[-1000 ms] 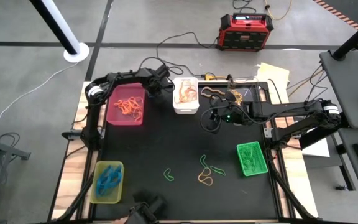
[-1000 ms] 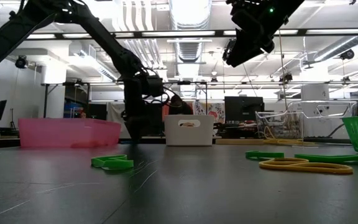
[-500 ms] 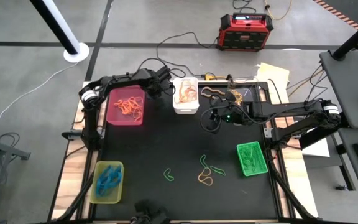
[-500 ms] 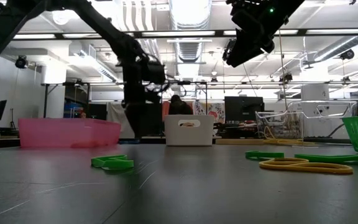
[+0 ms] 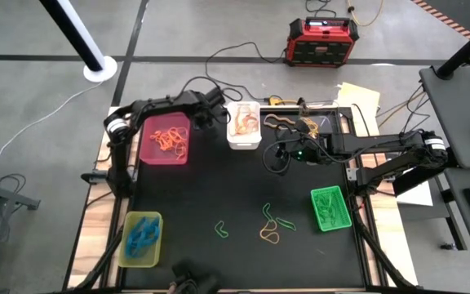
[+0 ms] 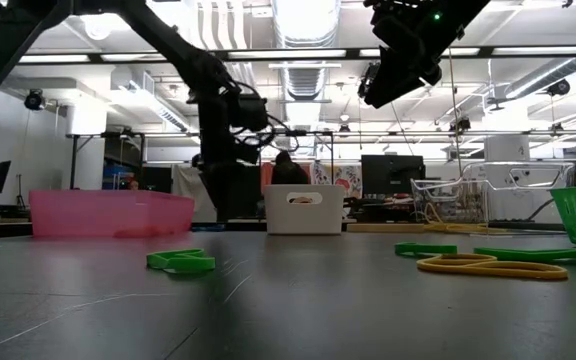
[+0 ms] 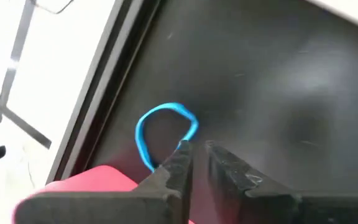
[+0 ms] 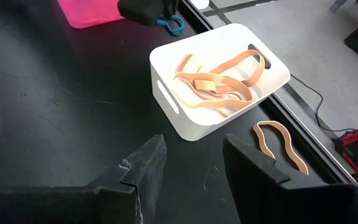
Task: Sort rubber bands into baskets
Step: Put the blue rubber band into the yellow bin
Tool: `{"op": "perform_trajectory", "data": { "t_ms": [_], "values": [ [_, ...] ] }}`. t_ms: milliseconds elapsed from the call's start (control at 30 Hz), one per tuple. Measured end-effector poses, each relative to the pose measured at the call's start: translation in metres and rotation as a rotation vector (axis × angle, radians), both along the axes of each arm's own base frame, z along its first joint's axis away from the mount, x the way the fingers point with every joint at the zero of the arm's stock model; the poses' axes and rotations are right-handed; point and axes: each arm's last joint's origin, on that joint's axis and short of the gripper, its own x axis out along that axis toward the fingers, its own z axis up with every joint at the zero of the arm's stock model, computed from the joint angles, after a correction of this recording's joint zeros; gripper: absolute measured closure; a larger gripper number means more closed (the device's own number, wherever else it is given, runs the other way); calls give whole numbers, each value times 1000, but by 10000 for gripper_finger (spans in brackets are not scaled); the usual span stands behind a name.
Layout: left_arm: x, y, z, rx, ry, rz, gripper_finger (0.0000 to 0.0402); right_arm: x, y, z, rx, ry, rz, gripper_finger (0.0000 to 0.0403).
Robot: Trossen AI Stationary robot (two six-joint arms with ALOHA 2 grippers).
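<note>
- My left hand (image 7: 194, 163) sits at the upper left of the black counter (image 5: 243, 196), between the pink translucent plastic basket (image 5: 164, 140) and the white plastic basket (image 5: 244, 125); its fingers are slightly parted, holding nothing, the thin blue rubber band loop (image 7: 163, 130) lying on the counter just beyond them.
- My right hand (image 8: 191, 165) hovers right of the white basket, open and empty, above flat tan rubber bands (image 8: 219, 78).
- Loose green and orange rubber bands (image 5: 269, 222) lie lower centre.
</note>
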Motion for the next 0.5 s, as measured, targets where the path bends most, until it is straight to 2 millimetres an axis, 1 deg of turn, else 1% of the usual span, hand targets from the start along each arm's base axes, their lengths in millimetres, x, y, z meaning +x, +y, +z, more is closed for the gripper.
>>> {"op": "perform_trajectory", "data": {
  "t_ms": [133,333,500],
  "values": [
    [-4,10,-11,-5,20,27,334,0,0,0,2,0,2,245],
    [-4,17,-25,1,50,40,271,0,0,0,2,-1,2,245],
    [-4,19,-32,6,80,11,242,0,0,0,2,-1,2,245]
  ]
}}
